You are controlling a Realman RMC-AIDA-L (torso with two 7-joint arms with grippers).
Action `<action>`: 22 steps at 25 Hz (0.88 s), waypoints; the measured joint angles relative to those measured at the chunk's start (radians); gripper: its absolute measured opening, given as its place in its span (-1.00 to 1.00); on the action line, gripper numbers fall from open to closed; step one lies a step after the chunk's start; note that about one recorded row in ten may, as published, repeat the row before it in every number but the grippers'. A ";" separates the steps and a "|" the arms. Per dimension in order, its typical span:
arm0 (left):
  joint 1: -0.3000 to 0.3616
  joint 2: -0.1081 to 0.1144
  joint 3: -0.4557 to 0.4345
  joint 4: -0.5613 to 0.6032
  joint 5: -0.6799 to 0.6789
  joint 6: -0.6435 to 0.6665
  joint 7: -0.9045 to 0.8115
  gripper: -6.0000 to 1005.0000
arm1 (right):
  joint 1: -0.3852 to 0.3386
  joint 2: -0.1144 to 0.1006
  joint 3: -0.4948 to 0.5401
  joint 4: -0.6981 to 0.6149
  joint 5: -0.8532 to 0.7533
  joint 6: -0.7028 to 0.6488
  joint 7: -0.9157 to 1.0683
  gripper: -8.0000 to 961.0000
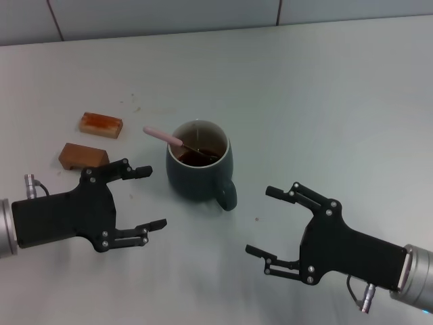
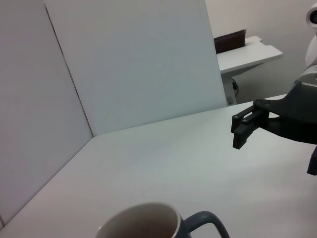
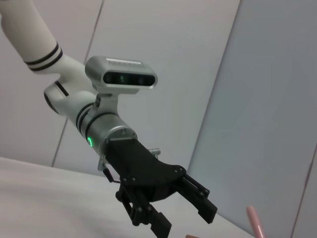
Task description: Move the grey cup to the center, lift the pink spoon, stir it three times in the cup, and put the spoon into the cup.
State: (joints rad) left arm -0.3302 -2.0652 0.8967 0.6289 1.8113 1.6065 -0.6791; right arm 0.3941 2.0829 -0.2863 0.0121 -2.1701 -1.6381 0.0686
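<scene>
Between your two spread grippers, the cup (image 1: 199,162) sits central on the surface (image 1: 325,101), spoon (image 1: 164,135) already resting inside, handle leaning toward the left. Back both away level; the right gripper (image 1: 267,222) sits nearest the cup's handle. You can't see the spoon's bowl under the liquid.

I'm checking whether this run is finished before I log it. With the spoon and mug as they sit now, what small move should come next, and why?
Probably just draw both hands back. The pink spoon already rests in the grey cup, its bowl in the dark liquid and its handle over the rim. The left hand and right hand are open and hold nothing, one on each side of the cup.
</scene>
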 joint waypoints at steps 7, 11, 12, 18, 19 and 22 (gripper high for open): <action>0.044 -0.003 -0.003 -0.007 -0.026 0.028 0.009 0.60 | -0.023 0.002 0.002 0.029 -0.001 0.003 -0.020 0.73; 0.071 -0.004 -0.002 -0.041 -0.050 0.032 0.038 0.60 | -0.029 0.002 0.003 0.055 -0.001 0.024 -0.050 0.73; 0.071 -0.004 -0.002 -0.041 -0.050 0.032 0.038 0.60 | -0.028 0.002 0.004 0.062 -0.001 0.030 -0.053 0.73; 0.074 -0.001 0.000 -0.046 -0.052 0.039 0.037 0.60 | -0.023 0.002 0.000 0.069 -0.001 0.040 -0.055 0.73; 0.075 -0.001 0.000 -0.046 -0.052 0.039 0.037 0.60 | -0.023 0.002 0.000 0.069 -0.001 0.040 -0.055 0.73; 0.080 -0.002 0.000 -0.046 -0.052 0.039 0.039 0.60 | -0.026 0.003 0.001 0.070 -0.001 0.040 -0.055 0.73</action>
State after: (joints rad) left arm -0.2503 -2.0669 0.8972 0.5824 1.7592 1.6458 -0.6399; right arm 0.3678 2.0859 -0.2850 0.0823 -2.1707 -1.5981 0.0139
